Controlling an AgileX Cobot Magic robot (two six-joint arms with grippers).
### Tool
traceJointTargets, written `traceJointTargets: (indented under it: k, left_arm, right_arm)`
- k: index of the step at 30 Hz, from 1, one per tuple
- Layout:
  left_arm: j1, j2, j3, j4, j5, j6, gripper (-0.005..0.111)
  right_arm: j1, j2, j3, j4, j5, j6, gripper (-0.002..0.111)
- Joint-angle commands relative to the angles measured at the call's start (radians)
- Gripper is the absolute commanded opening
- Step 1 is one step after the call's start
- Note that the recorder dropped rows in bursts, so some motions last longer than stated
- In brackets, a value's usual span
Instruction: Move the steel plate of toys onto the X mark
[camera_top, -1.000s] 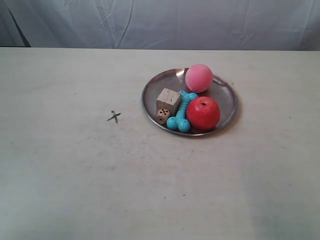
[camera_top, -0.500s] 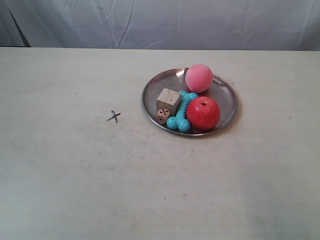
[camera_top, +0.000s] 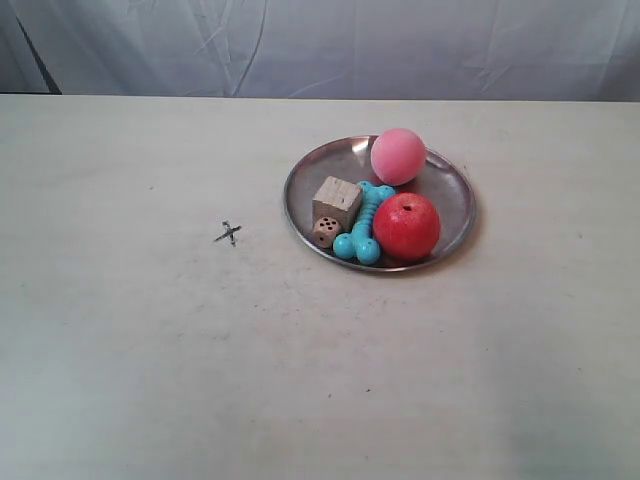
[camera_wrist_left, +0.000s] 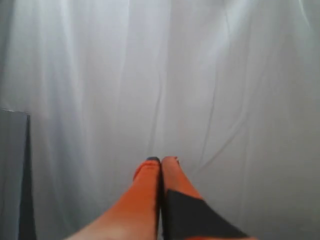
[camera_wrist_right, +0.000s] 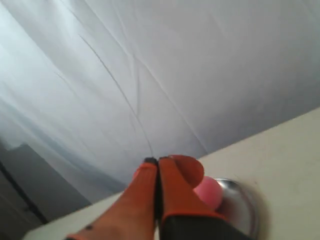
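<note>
A pale, scuffed counter (camera_top: 150, 350) runs back to a wrinkled white cloth (camera_top: 400, 50). The exterior view alone shows the X mark (camera_top: 229, 233) — off toward the view's left, apart from the steel plate (camera_top: 452, 195) with its toys (camera_top: 368, 215). The left wrist view has only cloth behind the left hand (camera_wrist_left: 161, 161). The right wrist view catches the pink ball (camera_wrist_right: 209, 191) and plate rim past the right hand (camera_wrist_right: 157, 161). Both hands are pressed closed — holding nothing.

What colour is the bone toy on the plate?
Turquoise. The bone on the steel plate shows best in the exterior view.
</note>
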Motion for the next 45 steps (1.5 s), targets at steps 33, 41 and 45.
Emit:
traceJointTargets:
  k: [33,41,45]
  left_arm:
    - [-0.408,1.101,-0.572,0.147,-0.137,-0.941,0.000]
    - [-0.369,1.136,-0.790,1.166,-0.050,-1.664,0.000]
    - [-0.346,1.212,-0.849,1.167,-0.175,-1.664,0.000]
  right_arm:
    - [-0.005,1.451,-0.873,-0.277,0.500,-0.043,-0.001]
    - [-0.005,1.495,-0.873,-0.299,0.507,-0.016,-0.001]
    - [-0.011,1.554,-0.912,-0.302,0.560,-0.016,-0.001]
